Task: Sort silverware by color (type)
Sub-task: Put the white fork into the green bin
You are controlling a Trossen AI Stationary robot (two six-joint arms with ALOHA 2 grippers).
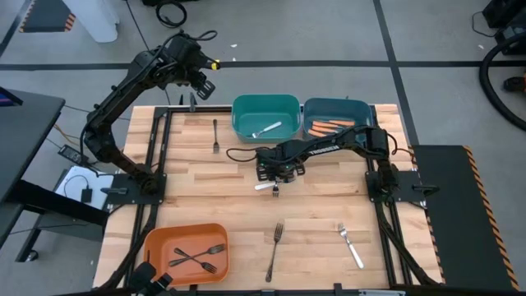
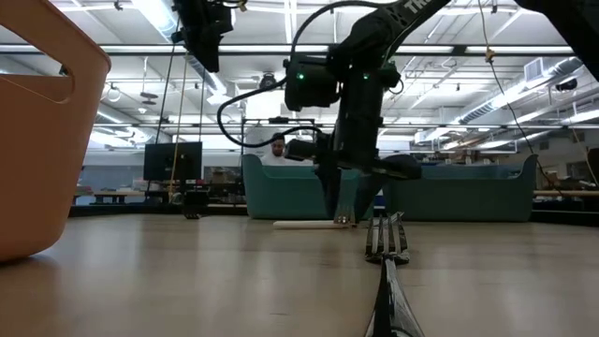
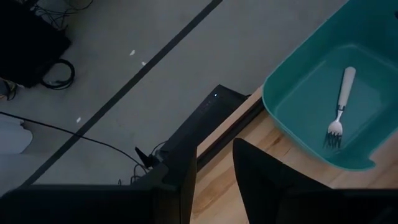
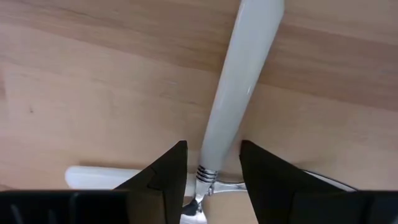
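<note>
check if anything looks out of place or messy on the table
Nothing is spilled or damaged. One oddity: under the right gripper, two white-handled forks lie crossed on the table, so the open fingers straddle one handle with the other beneath.

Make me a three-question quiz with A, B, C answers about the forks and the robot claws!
1. Where is the right claw?
A. over the orange bin
B. over a white-handled fork on the table
C. inside the teal bin

2. How many forks lie in the orange bin?
A. two
B. none
C. five

3. What is the left claw holding?
A. an orange-handled fork
B. a white-handled fork
C. nothing

Answers:
1 B: the right wrist view shows its fingers on either side of the white handle, on the wood.
2 A: two dark forks lie crossed in it.
3 C: its fingers stand apart with only floor and table edge between them.
</note>
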